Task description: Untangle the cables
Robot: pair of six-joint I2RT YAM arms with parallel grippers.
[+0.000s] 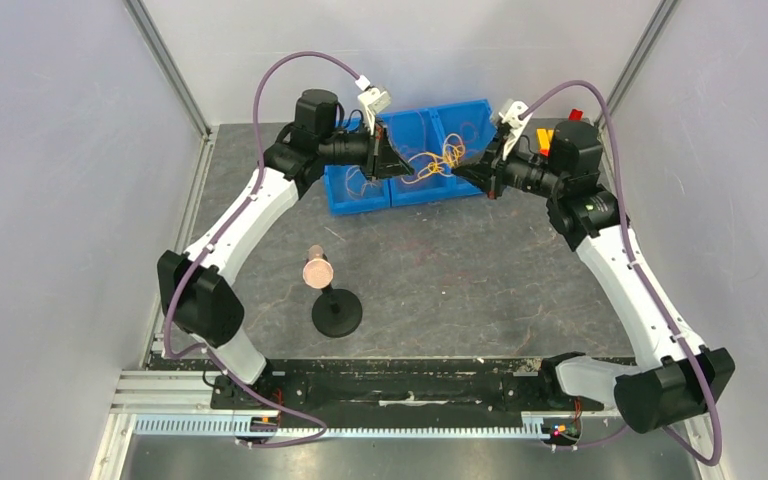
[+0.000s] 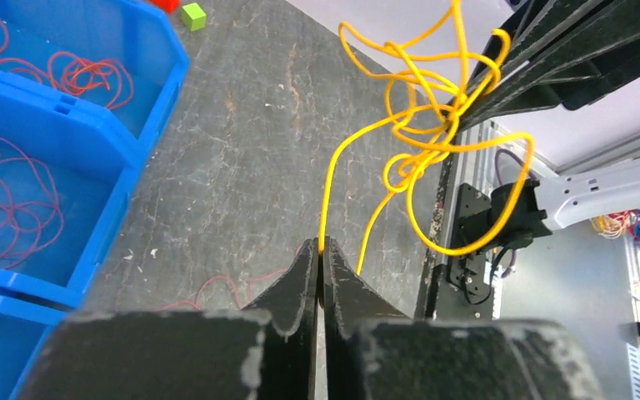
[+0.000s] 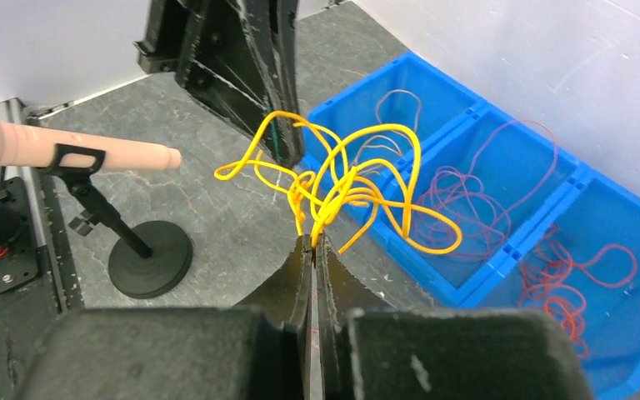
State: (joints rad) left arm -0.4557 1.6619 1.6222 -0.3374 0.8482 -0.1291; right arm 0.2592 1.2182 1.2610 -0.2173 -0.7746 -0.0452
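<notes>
A tangle of yellow cables (image 1: 438,160) hangs in the air between my two grippers, over the blue bins (image 1: 360,205). In the left wrist view, my left gripper (image 2: 322,247) is shut on a single yellow strand that runs up to the knot (image 2: 421,133). In the right wrist view, my right gripper (image 3: 312,238) is shut on the knotted part of the yellow tangle (image 3: 342,187). Seen from above, the left gripper (image 1: 400,165) and right gripper (image 1: 465,172) face each other closely. Red-pink cables (image 2: 92,75) and purple cables (image 2: 8,200) lie in the bins.
A black stand (image 1: 337,313) holding a peach dowel (image 1: 317,270) is on the table in front of the bins. A loose red strand (image 2: 217,287) lies on the table by the bin wall (image 2: 146,108). Small red and green blocks (image 2: 192,15) sit at the back right.
</notes>
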